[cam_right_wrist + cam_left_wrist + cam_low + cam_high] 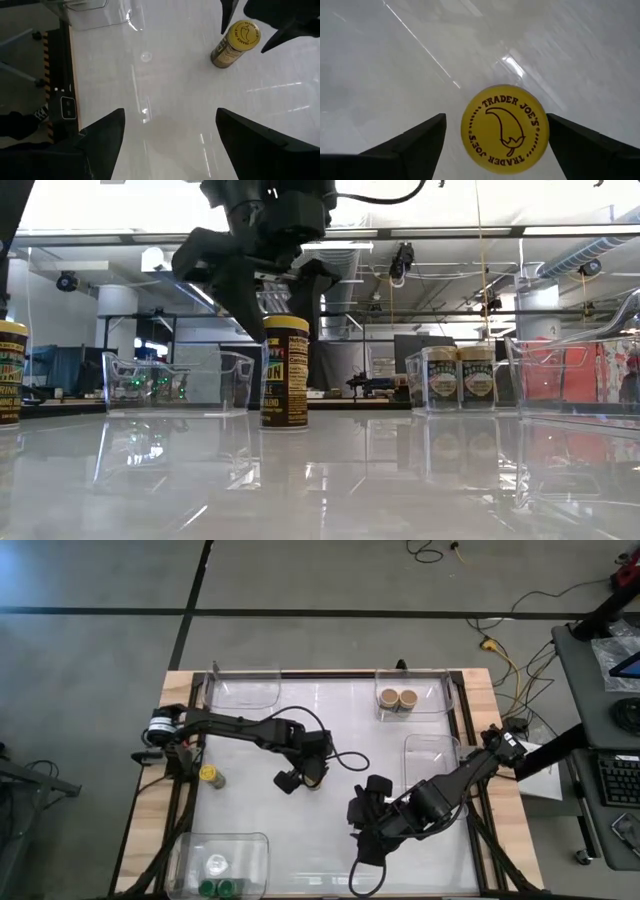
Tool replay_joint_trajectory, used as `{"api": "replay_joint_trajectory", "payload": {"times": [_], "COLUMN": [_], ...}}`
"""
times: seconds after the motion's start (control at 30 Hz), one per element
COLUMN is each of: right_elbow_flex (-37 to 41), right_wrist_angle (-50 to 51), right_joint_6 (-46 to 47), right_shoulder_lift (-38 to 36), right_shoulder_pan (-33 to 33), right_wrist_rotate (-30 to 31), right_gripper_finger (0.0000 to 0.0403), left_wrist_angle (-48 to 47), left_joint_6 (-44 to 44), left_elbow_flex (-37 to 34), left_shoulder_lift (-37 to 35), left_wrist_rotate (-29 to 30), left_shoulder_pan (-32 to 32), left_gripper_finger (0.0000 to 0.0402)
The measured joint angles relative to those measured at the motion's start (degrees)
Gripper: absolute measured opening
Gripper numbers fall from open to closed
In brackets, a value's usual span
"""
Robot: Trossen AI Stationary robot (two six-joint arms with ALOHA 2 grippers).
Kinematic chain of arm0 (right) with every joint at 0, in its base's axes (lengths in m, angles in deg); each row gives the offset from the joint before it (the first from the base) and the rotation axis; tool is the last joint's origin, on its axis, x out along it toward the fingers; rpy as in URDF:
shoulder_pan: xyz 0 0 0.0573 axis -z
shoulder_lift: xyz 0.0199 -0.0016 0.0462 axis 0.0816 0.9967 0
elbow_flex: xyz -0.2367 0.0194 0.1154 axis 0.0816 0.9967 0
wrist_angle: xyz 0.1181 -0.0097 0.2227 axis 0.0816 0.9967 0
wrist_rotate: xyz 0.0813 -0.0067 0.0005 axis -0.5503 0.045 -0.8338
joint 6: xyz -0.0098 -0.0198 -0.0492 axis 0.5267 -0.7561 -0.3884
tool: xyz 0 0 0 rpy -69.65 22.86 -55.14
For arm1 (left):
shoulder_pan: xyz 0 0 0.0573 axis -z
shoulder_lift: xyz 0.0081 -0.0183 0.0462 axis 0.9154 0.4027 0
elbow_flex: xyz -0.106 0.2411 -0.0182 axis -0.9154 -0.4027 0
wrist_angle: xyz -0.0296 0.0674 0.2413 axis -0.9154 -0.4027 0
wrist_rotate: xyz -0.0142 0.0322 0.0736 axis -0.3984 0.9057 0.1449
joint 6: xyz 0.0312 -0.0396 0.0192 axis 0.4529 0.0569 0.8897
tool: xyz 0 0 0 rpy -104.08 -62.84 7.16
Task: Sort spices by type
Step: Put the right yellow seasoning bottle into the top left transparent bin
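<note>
Nearest edge of the table (330,730): clear tray at the front-left corner (225,860) with two green-lidded jars (217,887) at its front wall and a pale-lidded jar (216,863) just behind them. Right gripper (362,828) hovers over bare tabletop front of centre, fingers spread, nothing between them; its wrist view shows only glossy white surface between the tips (167,135). Further in, left gripper (298,778) sits over mid-table, straight above a yellow-lidded jar (505,129), fingers spread wide to either side of the lid with a clear gap on the left side only, the right finger right at the lid's edge, not touching it. Low view: that jar (285,372) stands upright on the table, dark label with yellow print, and the gripper's fingers (235,290) hang above and around its top. Right wrist view catches the same jar (235,42) with the left arm's dark fingers flanking the lid. Second yellow-lidded jar (209,775) stands alone near the left edge, well apart from the gripper; seen at far left in the low view (10,372). An empty-looking clear tray on the right side (432,755), beside the right arm. Back row: clear tray back-left (245,688), can't tell any contents; clear tray back-right (412,695) holding two tan-lidded jars (398,698) touching side by side, also visible in the low view (458,377).
</note>
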Motion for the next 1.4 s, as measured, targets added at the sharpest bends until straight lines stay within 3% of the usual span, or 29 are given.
{"api": "replay_joint_trajectory", "payload": {"times": [0.3,0.53,0.7,0.9,1.13,1.3,1.4], "right_elbow_flex": [0.0,0.0,-1.3,-4.2,-4.5,-4.5,-4.5], "right_wrist_angle": [0.0,0.0,0.4,2.9,3.0,3.0,3.0], "right_joint_6": [0.6,0.8,0.8,0.8,0.3,0.2,-0.2], "right_shoulder_lift": [0.0,0.0,-0.1,-0.1,-0.2,-0.2,-0.2], "right_shoulder_pan": [0.0,0.0,0.0,0.0,0.0,0.0,0.0], "right_wrist_rotate": [0.0,-0.5,-0.5,-0.5,-0.5,-0.5,-0.5], "right_gripper_finger": [0.0286,0.0275,0.0266,0.0259,0.0263,0.0267,0.0264], "left_wrist_angle": [2.2,2.1,0.0,-7.6,-14.6,-15.0,-15.1], "left_joint_6": [-1.6,-4.7,-10.1,-13.3,-15.2,-14.6,-13.3], "left_elbow_flex": [0.0,-0.3,1.9,5.8,4.8,2.4,1.7], "left_shoulder_lift": [0.7,0.6,-0.2,-7.4,-21.8,-29.5,-30.2], "left_wrist_rotate": [0.0,0.0,0.0,-0.2,0.0,0.1,0.2], "left_shoulder_pan": [-0.1,-0.1,-0.2,-2.7,-14.9,-29.3,-38.1], "left_gripper_finger": [0.0282,0.0211,0.0211,0.0211,0.0211,0.0211,0.0211]}}
